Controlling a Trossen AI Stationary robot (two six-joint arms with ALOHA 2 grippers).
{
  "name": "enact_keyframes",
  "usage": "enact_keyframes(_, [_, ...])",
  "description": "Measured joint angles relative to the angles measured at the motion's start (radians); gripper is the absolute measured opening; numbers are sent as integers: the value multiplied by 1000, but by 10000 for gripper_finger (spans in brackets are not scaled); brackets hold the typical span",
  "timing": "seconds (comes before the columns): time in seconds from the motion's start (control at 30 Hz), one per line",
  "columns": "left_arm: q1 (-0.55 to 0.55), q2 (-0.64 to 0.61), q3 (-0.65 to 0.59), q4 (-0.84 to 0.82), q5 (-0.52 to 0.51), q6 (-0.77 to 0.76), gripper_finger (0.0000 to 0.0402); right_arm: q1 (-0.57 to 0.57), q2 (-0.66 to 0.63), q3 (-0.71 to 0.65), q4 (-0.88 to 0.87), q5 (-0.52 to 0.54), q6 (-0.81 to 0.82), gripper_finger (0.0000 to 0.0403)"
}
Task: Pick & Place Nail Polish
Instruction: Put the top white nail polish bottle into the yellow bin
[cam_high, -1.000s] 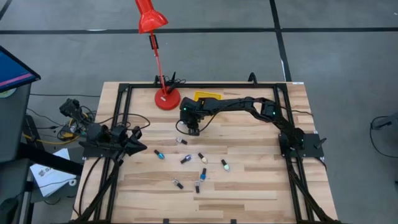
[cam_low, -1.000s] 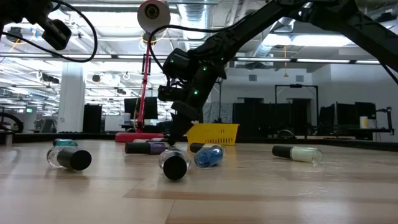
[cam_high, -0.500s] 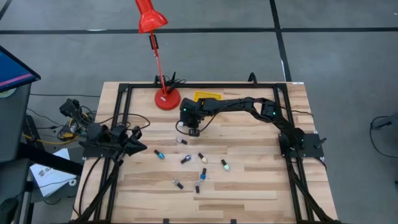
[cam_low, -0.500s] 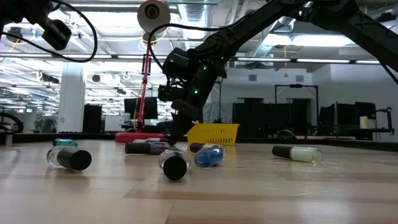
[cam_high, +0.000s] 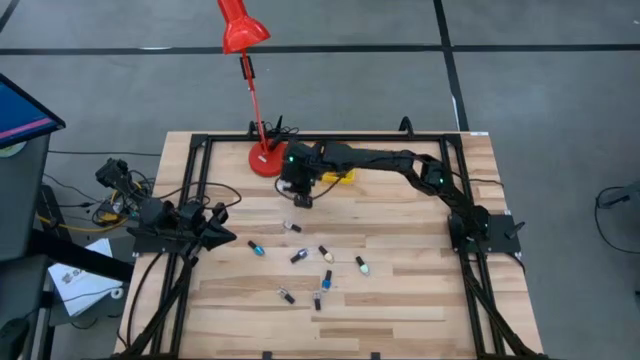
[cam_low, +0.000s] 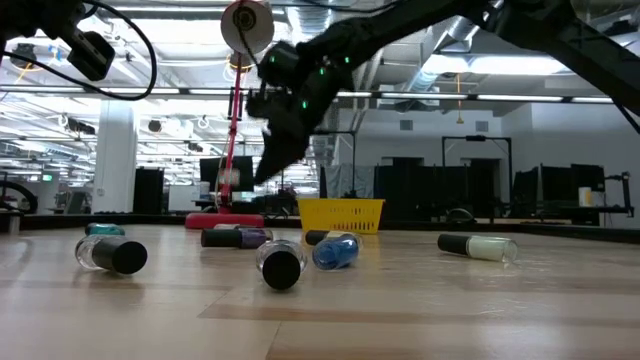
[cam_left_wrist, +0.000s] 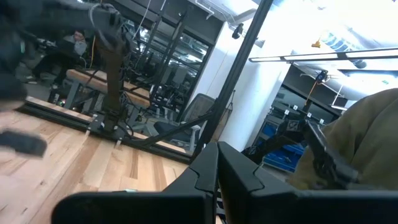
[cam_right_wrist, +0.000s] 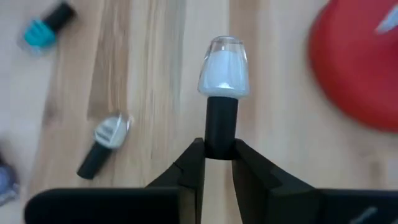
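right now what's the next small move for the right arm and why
Probably carry on toward the yellow bin and let go above it: the right gripper is lifted off the table, pinching a white polish bottle by its cap, beside the bin.

R hand (cam_high: 297, 195) lifted white bottle (cam_right_wrist: 223, 68) off table, toward lamp.

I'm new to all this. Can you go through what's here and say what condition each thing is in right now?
Right gripper: shut on the white nail polish bottle, raised off the table.
White nail polish bottle: held by its black cap, capped.
Left gripper: shut, parked at the table's left edge.
Other nail polish bottles: lying on their sides, capped.
Yellow bin: upright, contents not visible.
Red lamp: standing.
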Motion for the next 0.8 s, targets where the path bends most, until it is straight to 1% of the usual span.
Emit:
enact_keyframes(0.23, [0, 0, 0, 0, 0, 0, 2, -69, -1, 285, -223, -3, -42, 52])
enact_keyframes(0.27, [0, 0, 0, 0, 0, 0, 2, -82, -9, 300, -238, -3, -46, 52])
enact_keyframes(0.43, [0, 0, 0, 1, 0, 0, 2, -158, -135, 219, -256, 6, -44, 52])
enact_keyframes(0.5, [0, 0, 0, 1, 0, 0, 2, -195, -171, 192, -308, 9, -46, 52])
enact_keyframes(0.67, [0, 0, 0, 2, 0, 0, 2, -278, -215, 153, -383, 12, -49, 52])
enact_keyframes(0.8, [0, 0, 0, 3, 0, 0, 2, -333, -238, 62, -397, 12, -51, 52])
